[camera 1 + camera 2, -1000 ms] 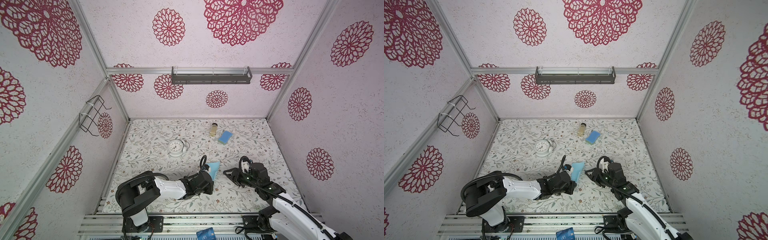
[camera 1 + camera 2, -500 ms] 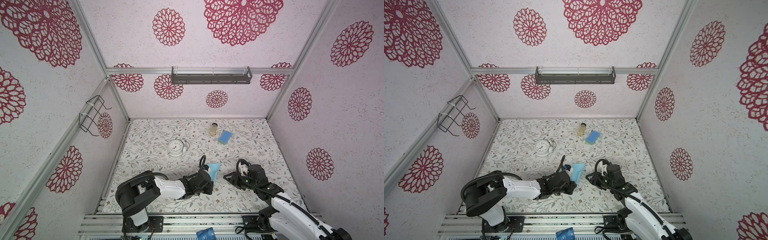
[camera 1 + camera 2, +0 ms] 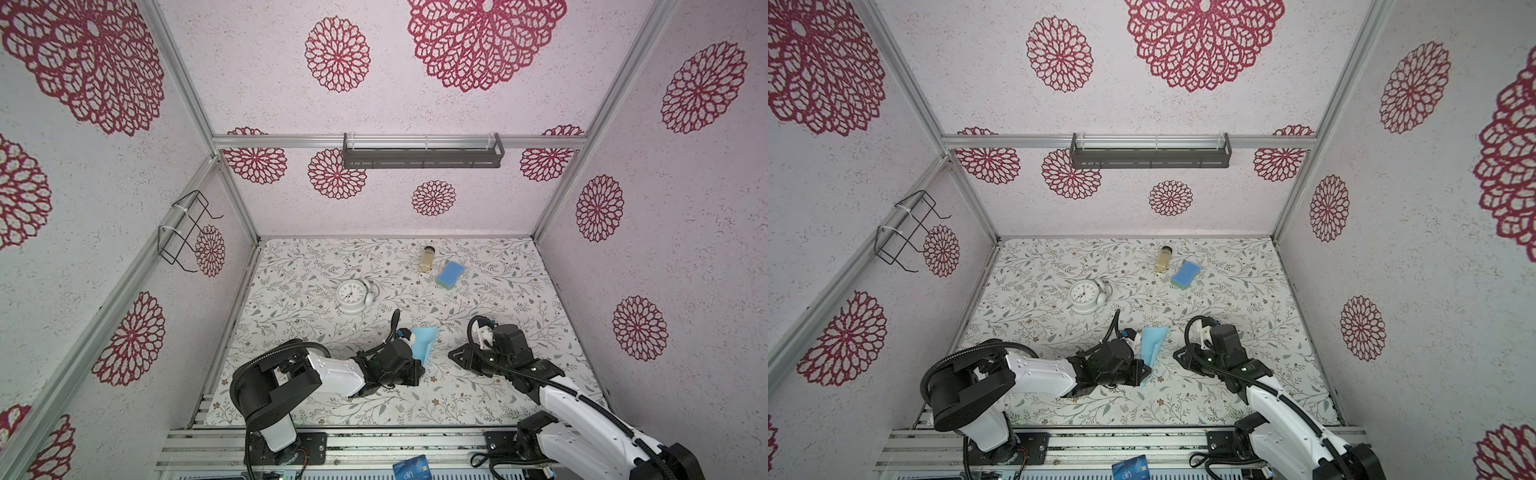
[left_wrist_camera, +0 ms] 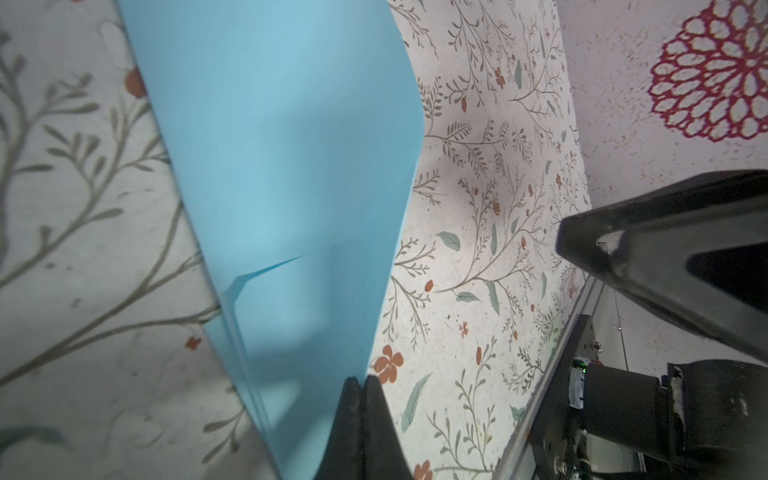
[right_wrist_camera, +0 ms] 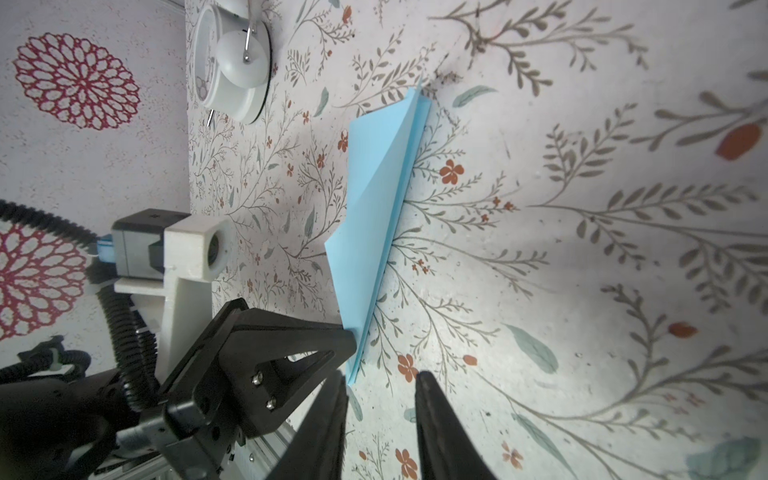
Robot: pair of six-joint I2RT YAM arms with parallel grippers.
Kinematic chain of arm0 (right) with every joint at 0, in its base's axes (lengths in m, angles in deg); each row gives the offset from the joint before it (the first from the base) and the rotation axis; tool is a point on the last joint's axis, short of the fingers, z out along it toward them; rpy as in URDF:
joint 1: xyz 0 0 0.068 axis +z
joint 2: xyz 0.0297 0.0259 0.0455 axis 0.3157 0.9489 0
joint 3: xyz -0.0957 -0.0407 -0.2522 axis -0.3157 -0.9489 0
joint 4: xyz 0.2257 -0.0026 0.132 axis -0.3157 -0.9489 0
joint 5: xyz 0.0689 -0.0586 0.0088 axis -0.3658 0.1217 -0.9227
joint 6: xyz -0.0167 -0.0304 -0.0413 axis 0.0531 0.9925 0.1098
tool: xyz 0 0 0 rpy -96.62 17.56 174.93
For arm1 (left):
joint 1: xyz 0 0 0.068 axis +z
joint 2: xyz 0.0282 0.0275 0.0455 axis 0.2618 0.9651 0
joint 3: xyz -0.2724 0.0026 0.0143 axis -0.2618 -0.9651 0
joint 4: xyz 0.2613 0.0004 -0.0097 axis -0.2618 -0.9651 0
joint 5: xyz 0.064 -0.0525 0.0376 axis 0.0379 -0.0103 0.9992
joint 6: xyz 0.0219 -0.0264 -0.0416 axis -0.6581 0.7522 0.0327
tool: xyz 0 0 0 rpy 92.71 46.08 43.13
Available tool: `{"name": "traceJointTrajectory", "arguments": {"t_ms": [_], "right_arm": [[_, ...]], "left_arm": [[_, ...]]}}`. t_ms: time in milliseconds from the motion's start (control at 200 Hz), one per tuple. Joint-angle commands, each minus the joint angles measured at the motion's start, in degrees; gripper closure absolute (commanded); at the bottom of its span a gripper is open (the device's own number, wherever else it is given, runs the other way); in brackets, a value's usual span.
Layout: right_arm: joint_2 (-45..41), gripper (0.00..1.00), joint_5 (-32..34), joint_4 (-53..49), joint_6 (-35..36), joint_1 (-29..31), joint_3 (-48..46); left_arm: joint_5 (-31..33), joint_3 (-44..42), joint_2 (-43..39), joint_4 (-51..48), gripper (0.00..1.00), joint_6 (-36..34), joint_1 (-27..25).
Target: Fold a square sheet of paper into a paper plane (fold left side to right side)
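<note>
The square sheet of paper is folded into a narrow light blue paper plane (image 3: 424, 345) (image 3: 1153, 345) that lies on the floral table near the middle front. Its upper flap (image 4: 282, 166) stands lifted off the layers below. My left gripper (image 3: 419, 369) (image 4: 360, 380) lies low on the table, shut on the flap's edge near the pointed nose. My right gripper (image 3: 452, 355) (image 5: 379, 384) is open just right of the plane, with only bare table between its fingers. The plane's nose tip (image 5: 352, 374) lies next to my left gripper.
A white clock (image 3: 351, 296) stands behind the left arm. A blue sponge (image 3: 449, 275) and a small jar (image 3: 427, 258) lie at the back. A dark blue card (image 3: 411, 467) rests on the front rail. Walls close in on three sides.
My right gripper has drawn a little toward the front, and its jaws have narrowed. The left gripper and the paper plane have hardly moved.
</note>
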State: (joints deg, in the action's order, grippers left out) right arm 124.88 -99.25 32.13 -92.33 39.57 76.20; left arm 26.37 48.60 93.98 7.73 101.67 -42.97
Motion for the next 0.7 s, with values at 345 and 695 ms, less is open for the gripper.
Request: {"name": "traceJointTrajectory", "arguments": {"t_ms": [345, 695], "right_arm": [[11.43, 0.82, -1.99, 9.54, 1.61, 2.15, 3.64], [22.04, 0.98, -1.83, 14.59, 2.25, 6.4, 8.09]], "left_arm": [[-8.84, -4.87, 1.5, 14.54, 1.0, 7.35, 3.21], [-13.0, -7.34, 3.56, 20.96, 1.0, 10.75, 5.5]]}}
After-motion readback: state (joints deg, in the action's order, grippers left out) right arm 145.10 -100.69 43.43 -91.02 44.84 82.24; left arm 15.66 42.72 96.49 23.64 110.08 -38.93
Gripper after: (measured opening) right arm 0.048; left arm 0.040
